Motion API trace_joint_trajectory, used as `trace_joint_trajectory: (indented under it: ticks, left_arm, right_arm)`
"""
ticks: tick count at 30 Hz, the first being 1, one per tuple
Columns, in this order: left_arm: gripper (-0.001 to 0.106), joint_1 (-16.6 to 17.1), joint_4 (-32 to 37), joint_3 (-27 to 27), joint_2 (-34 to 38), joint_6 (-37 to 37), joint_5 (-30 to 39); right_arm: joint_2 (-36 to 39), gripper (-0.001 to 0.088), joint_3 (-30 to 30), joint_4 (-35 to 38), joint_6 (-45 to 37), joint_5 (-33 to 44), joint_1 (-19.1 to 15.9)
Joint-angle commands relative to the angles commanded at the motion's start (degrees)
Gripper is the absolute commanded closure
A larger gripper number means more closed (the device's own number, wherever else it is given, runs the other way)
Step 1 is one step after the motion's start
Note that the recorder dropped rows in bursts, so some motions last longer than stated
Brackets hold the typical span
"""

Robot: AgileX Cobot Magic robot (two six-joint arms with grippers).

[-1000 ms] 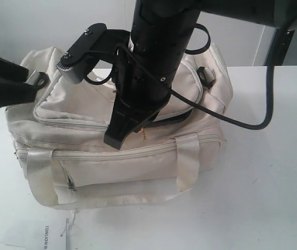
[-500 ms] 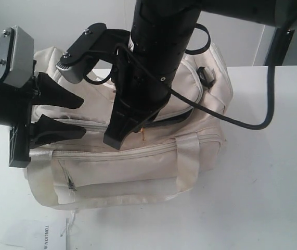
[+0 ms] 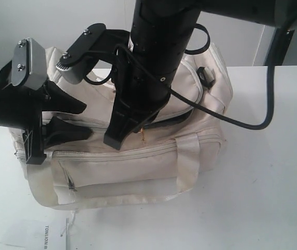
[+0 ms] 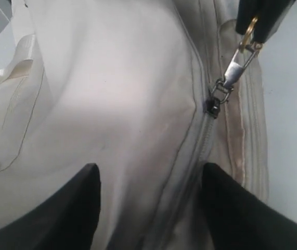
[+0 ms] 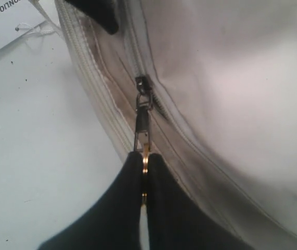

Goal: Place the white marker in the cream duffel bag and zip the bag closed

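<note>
Bag: the cream duffel bag (image 3: 138, 172) is set on the white desk (image 3: 262, 198)
Right arm: the right tool (image 5: 144, 166) is clamped on the zip pull (image 5: 143, 125) of the top zip
Left arm: the left tool (image 4: 151, 169) is held apart over the bag's left end
Zip: a dark gap is seen beside the right tool

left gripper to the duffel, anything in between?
Nothing visible. In the left wrist view only bare fabric of the cream duffel bag lies past the open left gripper. The zip pull sits further along the seam, pinched by the shut right gripper.
</note>
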Motion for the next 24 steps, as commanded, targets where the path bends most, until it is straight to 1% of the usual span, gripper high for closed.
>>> trace_joint_trajectory:
  ticks: [1, 2, 5, 6, 7, 12, 16, 24]
  left_arm:
    - [0.049, 0.0, 0.0, 0.0, 0.0, 0.0, 0.0]
    - [0.055, 0.0, 0.0, 0.0, 0.0, 0.0, 0.0]
    - [0.086, 0.0, 0.0, 0.0, 0.0, 0.0, 0.1]
    - [0.1, 0.0, 0.0, 0.0, 0.0, 0.0, 0.4]
    - [0.105, 0.0, 0.0, 0.0, 0.0, 0.0, 0.6]
    - [0.105, 0.0, 0.0, 0.0, -0.8, -0.1, 0.9]
    - [0.105, 0.0, 0.0, 0.0, -2.1, -0.4, 0.4]
    - [0.105, 0.0, 0.0, 0.0, -2.2, -0.4, 0.4]
  right_arm:
    - [0.0, 0.0868, 0.0, 0.0, 0.0, 0.0, 0.0]
    - [0.0, 0.0868, 0.0, 0.0, 0.0, 0.0, 0.0]
    - [0.0, 0.0868, 0.0, 0.0, 0.0, 0.0, 0.0]
    - [0.0, 0.0868, 0.0, -0.1, 0.0, 0.0, 0.0]
    - [0.0, 0.0868, 0.0, -0.1, 0.0, 0.0, 0.0]
    - [0.0, 0.0868, 0.0, -0.2, 0.1, 0.0, 0.0]
    - [0.0, 0.0868, 0.0, -1.4, 0.1, 0.0, -0.3]
    - [-0.1, 0.0868, 0.0, -4.1, 0.1, 0.0, -0.5]
